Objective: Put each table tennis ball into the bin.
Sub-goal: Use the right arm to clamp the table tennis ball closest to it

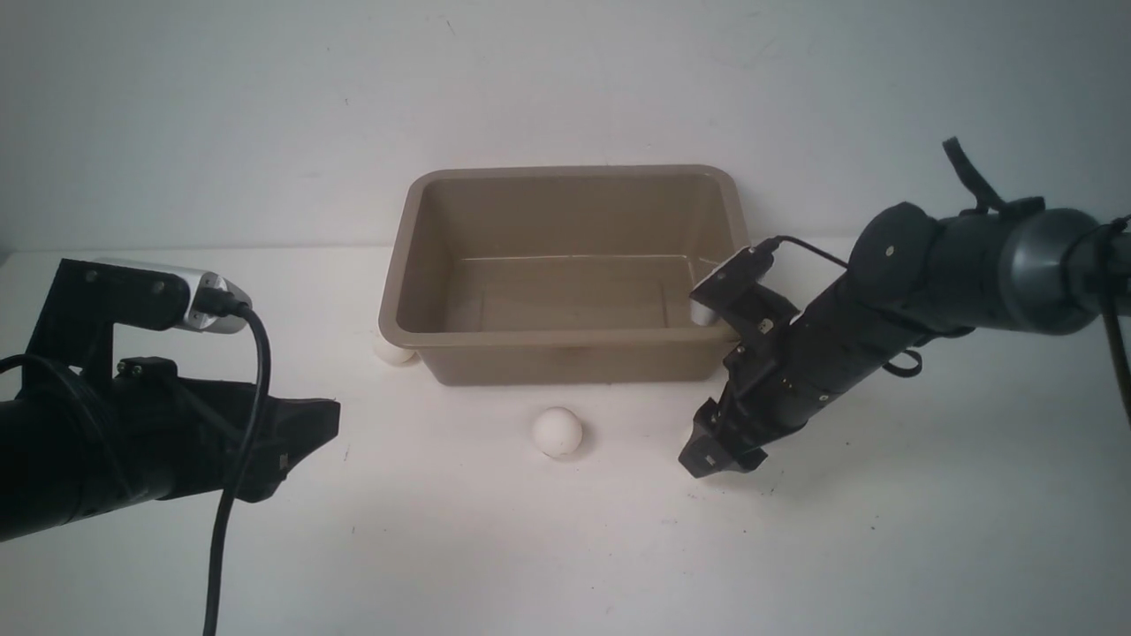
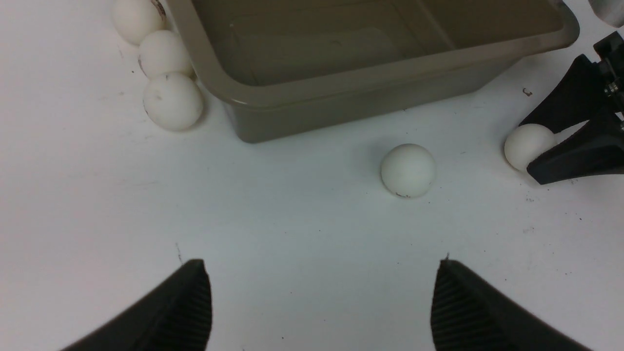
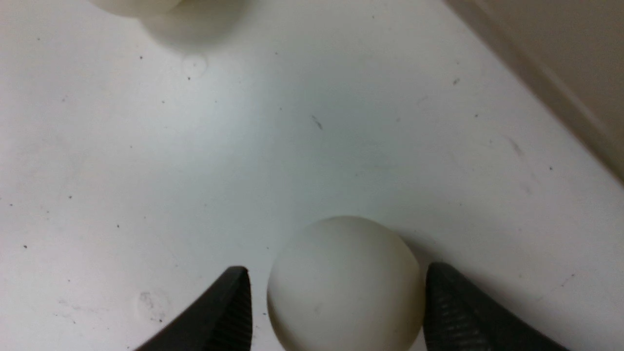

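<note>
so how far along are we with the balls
Nothing looks done: no ball shows inside the bin. In hand: the right gripper has its fingers either side of one ball on the table, grip unclear. Still to go: that ball, the loose ball in front of the bin, and three balls beside its corner. The left gripper is open and empty.

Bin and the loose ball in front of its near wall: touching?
Apart. The front view shows a strip of bare table between the ball and the near wall of the bin; the left wrist view agrees.
</note>
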`<move>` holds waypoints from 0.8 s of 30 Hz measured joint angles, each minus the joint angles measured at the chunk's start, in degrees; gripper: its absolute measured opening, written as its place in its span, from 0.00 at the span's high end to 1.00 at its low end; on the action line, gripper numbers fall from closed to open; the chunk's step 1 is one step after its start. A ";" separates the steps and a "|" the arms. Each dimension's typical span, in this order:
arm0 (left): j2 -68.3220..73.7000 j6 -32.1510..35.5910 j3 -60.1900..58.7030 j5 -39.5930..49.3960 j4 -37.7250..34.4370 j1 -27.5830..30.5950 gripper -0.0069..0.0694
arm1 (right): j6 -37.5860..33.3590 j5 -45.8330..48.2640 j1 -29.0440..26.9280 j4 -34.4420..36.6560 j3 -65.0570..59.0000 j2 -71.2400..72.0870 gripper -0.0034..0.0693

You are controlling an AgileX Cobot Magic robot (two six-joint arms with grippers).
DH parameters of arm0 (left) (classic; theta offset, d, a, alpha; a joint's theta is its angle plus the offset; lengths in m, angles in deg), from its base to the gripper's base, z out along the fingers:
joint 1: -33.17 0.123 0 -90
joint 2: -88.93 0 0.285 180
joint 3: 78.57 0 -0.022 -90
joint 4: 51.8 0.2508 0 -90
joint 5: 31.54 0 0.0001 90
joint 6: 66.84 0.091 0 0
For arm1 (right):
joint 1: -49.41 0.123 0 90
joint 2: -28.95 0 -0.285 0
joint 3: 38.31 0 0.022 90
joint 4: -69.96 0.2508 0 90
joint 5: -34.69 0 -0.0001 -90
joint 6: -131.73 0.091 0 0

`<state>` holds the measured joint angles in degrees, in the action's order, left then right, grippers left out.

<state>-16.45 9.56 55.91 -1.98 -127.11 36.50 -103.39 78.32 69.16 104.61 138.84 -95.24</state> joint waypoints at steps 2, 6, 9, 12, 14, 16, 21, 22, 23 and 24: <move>0.00 0.00 0.00 0.00 0.00 0.00 0.20 | -0.03 -0.14 0.00 0.00 0.00 0.00 0.37; 0.00 0.00 0.00 0.00 0.00 0.00 0.20 | -0.03 -0.86 0.00 0.00 0.00 0.00 0.46; 0.00 0.00 0.00 0.00 0.00 0.00 0.20 | -0.03 -0.98 0.00 0.04 0.00 0.00 0.46; 0.00 0.05 0.00 -0.11 0.00 0.00 0.20 | -0.03 0.53 0.00 0.04 0.03 0.22 0.46; 0.00 0.11 0.00 -0.28 0.00 0.00 0.20 | -0.03 2.21 0.00 -0.01 0.03 0.98 0.46; 0.00 0.11 0.00 -0.54 0.00 0.00 0.20 | -0.03 4.01 0.00 -0.20 0.03 2.50 0.46; 0.00 0.24 0.00 -0.77 -0.21 0.00 0.20 | 0.02 6.05 0.00 -0.33 0.08 10.44 0.46; 0.00 0.29 0.00 -0.83 -0.34 0.00 0.20 | -0.11 6.76 0.00 -0.33 0.24 12.40 0.46; 0.00 0.29 0.00 -0.89 -0.40 0.00 0.20 | -0.32 7.65 0.00 -0.33 0.55 14.26 0.46; 0.00 0.29 0.00 -0.94 -0.40 0.00 0.20 | -0.52 8.22 0.00 -0.33 0.99 15.92 0.46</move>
<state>-16.45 9.84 55.91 -2.92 -127.51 36.50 -103.92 86.53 69.16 104.28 139.83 -79.32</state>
